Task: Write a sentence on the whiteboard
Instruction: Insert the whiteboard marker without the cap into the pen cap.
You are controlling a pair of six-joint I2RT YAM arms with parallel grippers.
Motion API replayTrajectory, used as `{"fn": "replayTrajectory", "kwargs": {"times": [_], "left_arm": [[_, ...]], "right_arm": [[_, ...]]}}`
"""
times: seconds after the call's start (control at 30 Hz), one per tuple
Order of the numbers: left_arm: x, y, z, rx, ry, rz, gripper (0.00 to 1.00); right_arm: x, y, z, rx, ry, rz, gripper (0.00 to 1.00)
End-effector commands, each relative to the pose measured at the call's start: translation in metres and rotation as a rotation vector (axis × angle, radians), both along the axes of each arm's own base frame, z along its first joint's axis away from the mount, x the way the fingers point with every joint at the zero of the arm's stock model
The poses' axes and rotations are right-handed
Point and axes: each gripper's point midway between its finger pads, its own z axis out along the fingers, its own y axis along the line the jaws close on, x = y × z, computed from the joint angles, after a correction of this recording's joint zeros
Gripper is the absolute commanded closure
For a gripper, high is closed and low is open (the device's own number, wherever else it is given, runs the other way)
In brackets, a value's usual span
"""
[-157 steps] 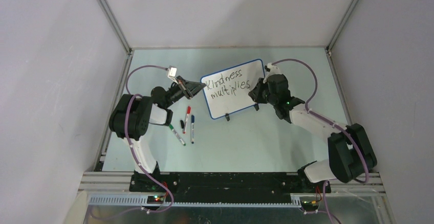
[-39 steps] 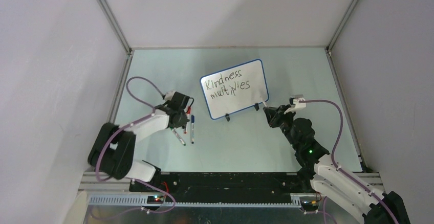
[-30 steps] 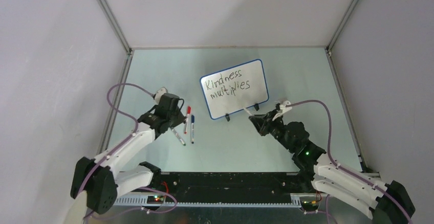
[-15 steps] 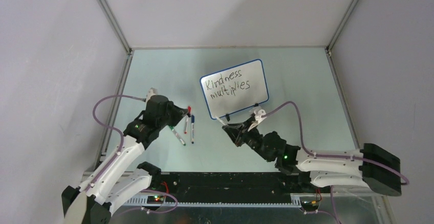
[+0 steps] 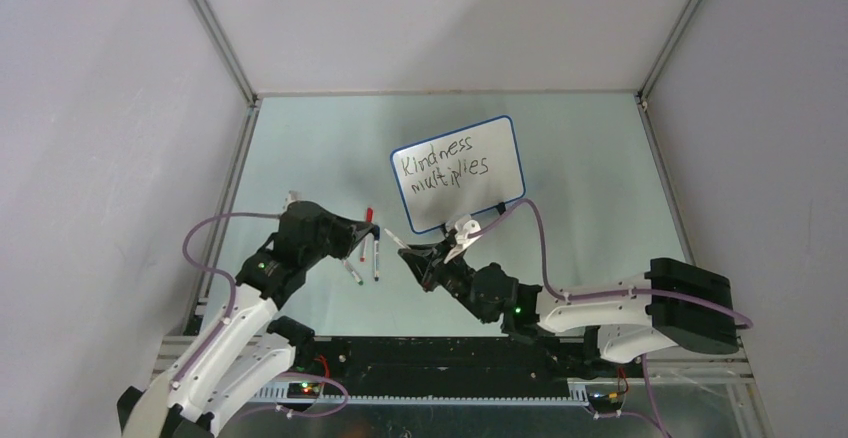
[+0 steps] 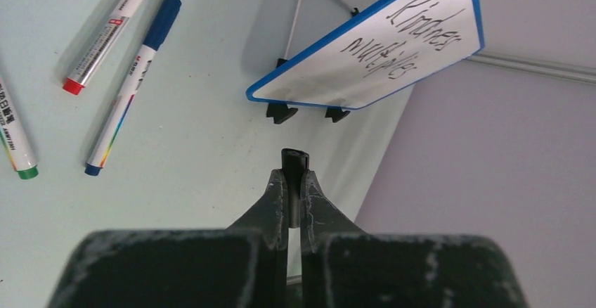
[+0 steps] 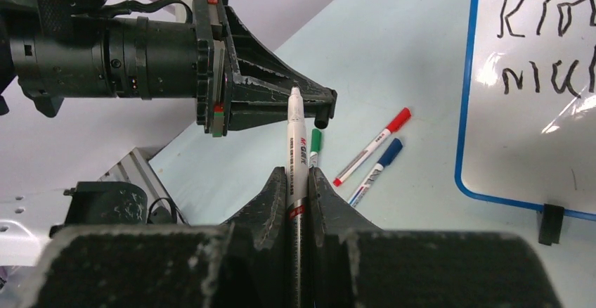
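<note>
The whiteboard (image 5: 480, 183) stands on its black feet at mid table, with the sentence (image 5: 443, 168) "Kindness multiplies" in black on it. My left gripper (image 5: 371, 235) (image 6: 295, 178) is shut on a small black cap (image 6: 295, 161). My right gripper (image 5: 417, 257) (image 7: 299, 175) is shut on a white marker (image 7: 296, 139). Its bare tapered end points left at the cap (image 7: 324, 119), a short gap away. Both grippers hover just left of the board's near corner. In the right wrist view only the board's left part (image 7: 534, 111) shows.
Three capped markers lie on the table left of the board: red (image 5: 366, 233) (image 6: 112, 30), blue (image 5: 376, 254) (image 6: 130, 86) and green (image 5: 349, 270) (image 6: 17, 143). Grey walls close in the table at the back and both sides.
The right gripper has swung left across the front of the board with the marker. The left gripper has turned right with the cap, so the two now nearly meet.
</note>
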Motion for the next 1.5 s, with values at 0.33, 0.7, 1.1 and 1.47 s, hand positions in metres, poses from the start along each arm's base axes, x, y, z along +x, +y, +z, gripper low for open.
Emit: {"fn": "replayTrajectory", "kwargs": {"times": [0.33, 0.7, 1.1, 1.47], "left_arm": [[0.004, 0.001, 0.024, -0.086, -0.046, 0.052, 1.00], [0.006, 0.000, 0.026, -0.082, -0.059, 0.049, 1.00], [0.008, -0.001, 0.028, -0.088, -0.066, 0.046, 1.00], [0.008, -0.002, 0.023, -0.085, -0.061, 0.045, 1.00]], "right_arm": [[0.001, 0.016, 0.006, 0.021, 0.031, -0.056, 1.00], [0.001, 0.027, -0.008, -0.008, 0.083, -0.061, 1.00], [0.008, 0.025, -0.021, -0.029, 0.110, -0.085, 1.00], [0.015, 0.025, -0.020, -0.021, 0.114, -0.086, 1.00]]}}
